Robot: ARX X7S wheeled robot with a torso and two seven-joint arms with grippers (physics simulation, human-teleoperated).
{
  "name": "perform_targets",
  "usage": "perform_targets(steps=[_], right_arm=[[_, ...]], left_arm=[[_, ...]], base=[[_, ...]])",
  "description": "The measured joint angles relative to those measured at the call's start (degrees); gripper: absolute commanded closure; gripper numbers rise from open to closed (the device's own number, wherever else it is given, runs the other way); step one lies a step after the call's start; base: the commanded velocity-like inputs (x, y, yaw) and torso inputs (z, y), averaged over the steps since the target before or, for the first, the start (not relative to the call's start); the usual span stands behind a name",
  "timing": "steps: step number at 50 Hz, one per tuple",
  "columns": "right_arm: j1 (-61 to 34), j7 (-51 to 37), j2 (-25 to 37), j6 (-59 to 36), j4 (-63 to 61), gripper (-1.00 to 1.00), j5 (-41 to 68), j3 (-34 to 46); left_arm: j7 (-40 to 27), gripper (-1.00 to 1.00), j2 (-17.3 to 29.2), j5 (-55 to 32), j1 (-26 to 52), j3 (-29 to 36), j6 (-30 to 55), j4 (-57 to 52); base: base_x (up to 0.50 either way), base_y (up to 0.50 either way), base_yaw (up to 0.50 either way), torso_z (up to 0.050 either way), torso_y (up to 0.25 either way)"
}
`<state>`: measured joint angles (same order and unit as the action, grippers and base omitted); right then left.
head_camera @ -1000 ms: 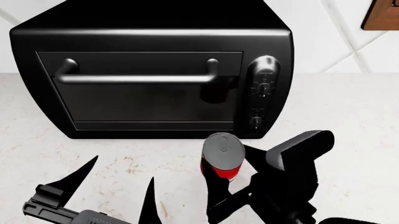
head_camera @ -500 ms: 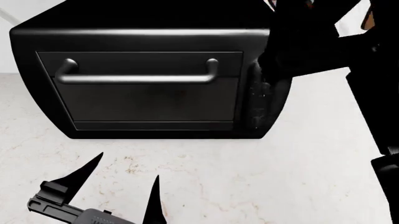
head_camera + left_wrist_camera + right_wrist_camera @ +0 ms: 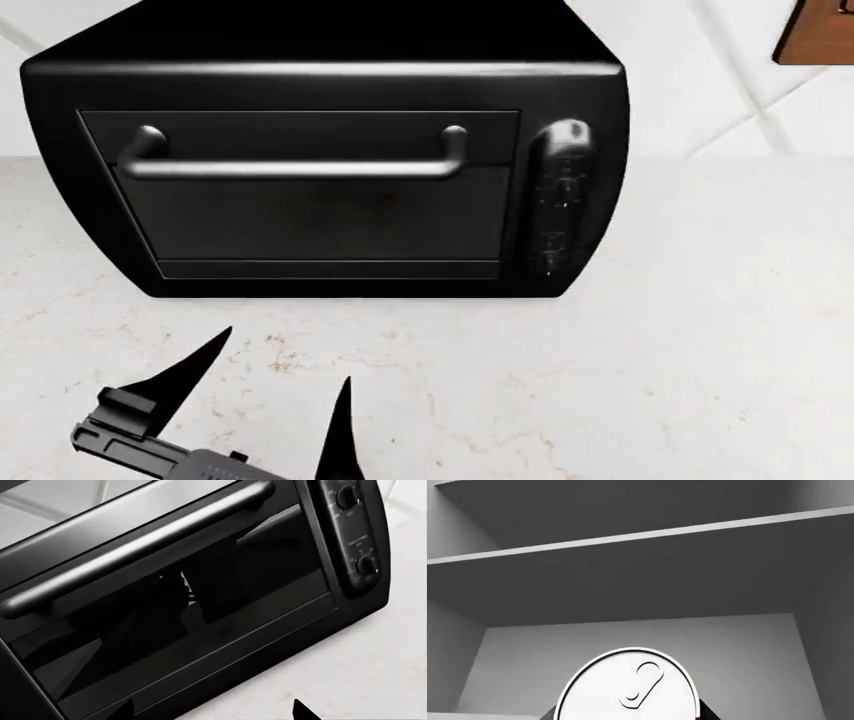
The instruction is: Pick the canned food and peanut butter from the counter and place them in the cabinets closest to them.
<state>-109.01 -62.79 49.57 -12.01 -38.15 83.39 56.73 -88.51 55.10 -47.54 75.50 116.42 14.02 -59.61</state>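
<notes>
Left gripper (image 3: pixel 274 385) spread open, low over counter (image 3: pixel 694 330); right gripper unseen, canned food (image 3: pixel 630 687) faces cabinet shelf (image 3: pixel 640 535).

A black toaster oven (image 3: pixel 327 165) blocks the counter's (image 3: pixel 667 350) back; bare worktop lies open before and right of it.

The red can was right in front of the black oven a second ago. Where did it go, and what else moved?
The right arm lifted the canned food off the counter and out of the head view; the right wrist view shows its top in front of a grey cabinet shelf. The left gripper edged slightly right, fingers apart. The toaster oven stayed put.
</notes>
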Motion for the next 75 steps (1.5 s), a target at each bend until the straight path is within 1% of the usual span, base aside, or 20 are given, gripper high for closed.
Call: perform_targets(steps=[7, 13, 17, 24, 26, 29, 32, 37, 41, 47, 48, 66, 73, 75], right_arm=[[-2.73, 3.11, -3.52, -2.44, 9.32, 1.0, -1.84, 0.93], [-4.36, 6.51, -7.07, -4.73, 20.11, 1.0, -3.12, 2.32], [-5.1, 9.16, -10.12, -6.62, 29.17, 1.0, -2.6, 2.93], [-7.98, 16.67, -17.18, -10.12, 48.47, 1.0, -1.7, 1.94], [-9.46, 18.64, -18.95, -11.88, 52.67, 1.0, -3.63, 2.12], [-11.14, 19.03, -21.55, -14.4, 55.33, 1.0, -5.56, 3.03], [-12.79, 24.43, -26.06, -15.66, 64.1, 1.0, -8.25, 3.65], [-14.82, 30.3, -29.67, -18.23, 70.13, 1.0, -13.97, 3.92], [-15.13, 33.57, -32.9, -18.2, 75.85, 1.0, -17.74, 2.07], [-14.22, 36.97, -35.95, -18.8, 79.96, 1.0, -24.11, -3.22], [-13.99, 37.45, -36.35, -19.01, 80.45, -1.0, -25.29, -4.4], [-10.66, 46.51, -42.7, -22.03, 87.35, -1.0, -48.28, -31.16], [-12.21, 49.47, -44.09, -22.67, 92.27, -1.0, -54.97, -38.67], [-12.06, 49.49, -44.17, -24.04, 91.52, -1.0, -56.09, -40.21]], left_arm=[[0.46, -1.0, 0.33, 0.69, -0.16, 0.42, -0.48, 0.18], [0.83, -1.0, 0.28, 0.64, -0.08, 0.6, -0.53, 0.4], [0.89, -1.0, -0.13, 0.17, 0.15, 0.57, -0.28, 0.44], [0.59, -1.0, -1.19, -0.83, 0.7, 0.54, 0.33, 0.25], [0.33, -1.0, -1.58, -1.17, 0.95, 0.65, 0.5, 0.16], [-0.1, -1.0, -2.18, -1.6, 1.34, 0.9, 0.74, 0.03], [-0.45, -1.0, -2.7, -2.07, 1.7, 1.04, 1.03, -0.08], [-0.84, -1.0, -3.38, -2.82, 2.01, 0.96, 1.62, -0.2], [-1.05, -1.0, -3.74, -3.24, 1.96, 0.66, 2.07, -0.26], [-1.23, -1.0, -4.08, -3.71, 1.69, 0.06, 2.68, -0.31], [-1.25, -1.0, -4.13, -3.79, 1.65, -0.04, 2.77, -0.32], [-1.43, -1.0, -4.36, -4.47, 0.65, -1.72, 4.08, -0.37], [-1.44, -1.0, -4.19, -4.25, 0.32, -1.93, 4.19, -0.38], [-1.45, -1.0, -4.14, -4.16, 0.26, -1.92, 4.16, -0.38]], base=[[0.0, 0.0, 0.0, 0.0, 0.0], [0.0, 0.0, 0.0, 0.0, 0.0], [0.0, 0.0, 0.0, 0.0, 0.0], [0.0, 0.0, 0.0, 0.0, 0.0], [0.01, 0.0, 0.0, 0.0, 0.0], [0.02, 0.0, 0.01, 0.0, 0.0], [0.02, 0.0, 0.01, 0.0, 0.0], [0.02, 0.0, 0.02, 0.0, 0.0], [0.01, 0.0, 0.01, 0.0, 0.0], [0.01, 0.0, 0.01, 0.0, 0.0], [0.02, 0.0, 0.01, 0.0, 0.0], [0.0, 0.0, 0.0, 0.0, 0.0], [0.0, 0.0, 0.0, 0.0, 0.0], [0.0, 0.0, 0.0, 0.0, 0.0]])
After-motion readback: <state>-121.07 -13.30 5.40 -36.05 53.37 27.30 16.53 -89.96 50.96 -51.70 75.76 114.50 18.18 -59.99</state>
